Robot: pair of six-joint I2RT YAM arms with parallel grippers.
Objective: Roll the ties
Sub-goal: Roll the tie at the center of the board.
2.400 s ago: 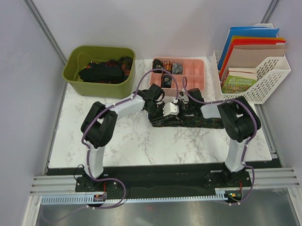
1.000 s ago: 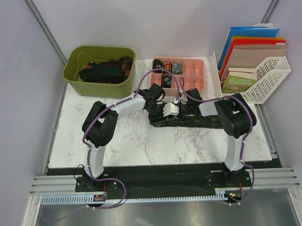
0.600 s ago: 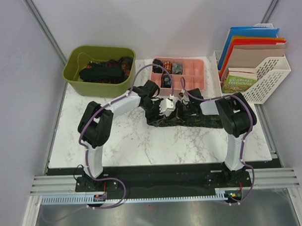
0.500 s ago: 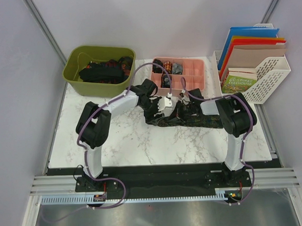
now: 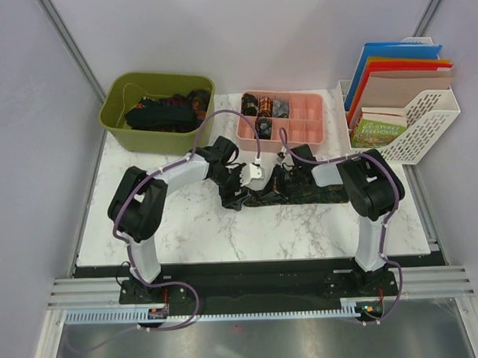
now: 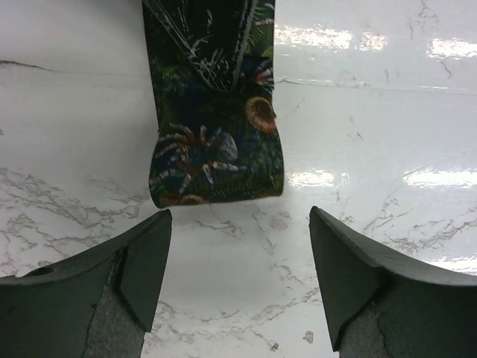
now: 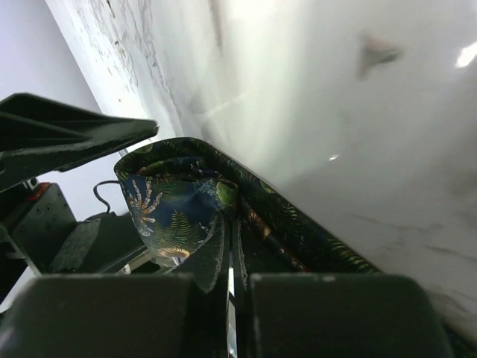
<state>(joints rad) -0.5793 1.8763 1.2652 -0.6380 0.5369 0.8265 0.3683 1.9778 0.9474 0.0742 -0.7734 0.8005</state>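
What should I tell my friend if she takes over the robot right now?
Left pincer: open, over the table, just short of the folded end of the tie, not touching it.
Right pincer: shut on the tie farther along.
Tie: stretched across the middle of the table, one end folded over, not rolled.
Done: a few rolls sit in the pink tray.
Left: roll this tie, then the ties in the green bin.
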